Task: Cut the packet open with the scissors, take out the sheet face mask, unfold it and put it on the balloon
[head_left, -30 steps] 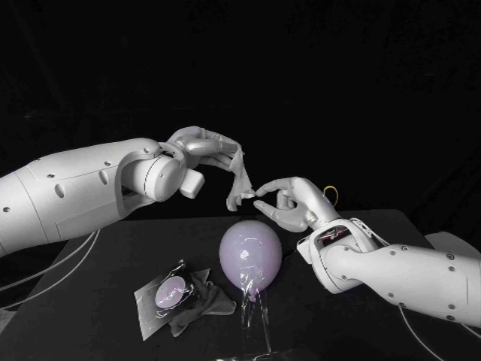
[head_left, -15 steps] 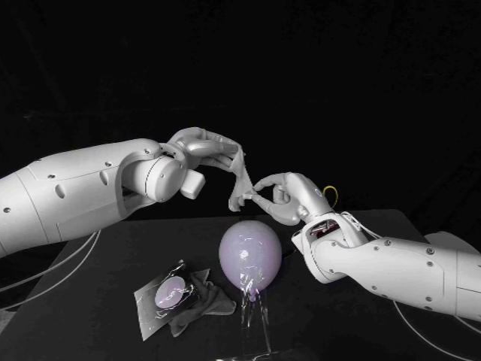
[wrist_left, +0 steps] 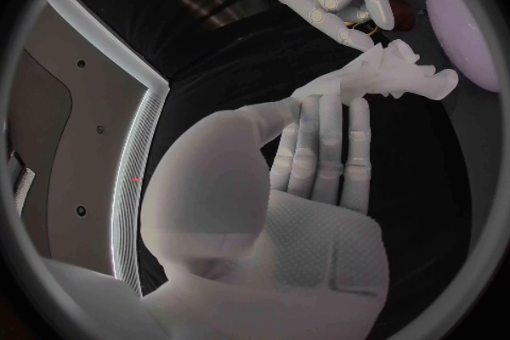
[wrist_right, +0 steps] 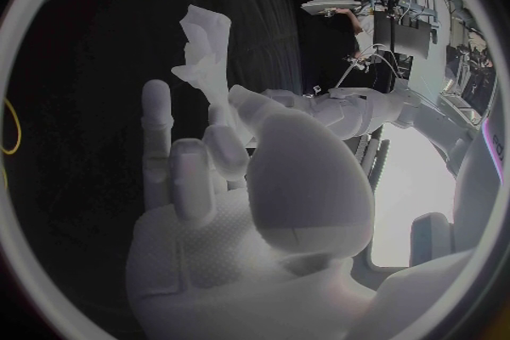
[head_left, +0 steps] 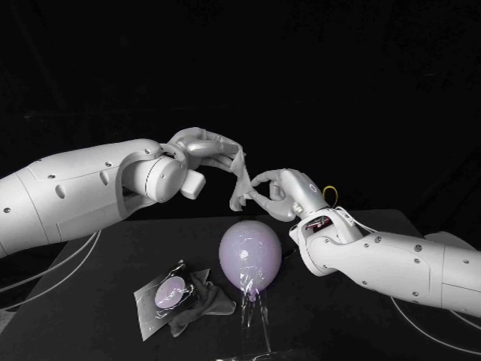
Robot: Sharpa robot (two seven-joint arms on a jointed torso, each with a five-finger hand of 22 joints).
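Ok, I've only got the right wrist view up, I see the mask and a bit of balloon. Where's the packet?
Observer: The packet lies flat on the table, on the robot's left of the balloon.
Operator: What's the balloon resting on?
Observer: It rests on the table, held down by what looks like clear tape.
Operator: Which hand has the mask?
Observer: The left wrist view shows it bunched at the fingertips of the left hand.
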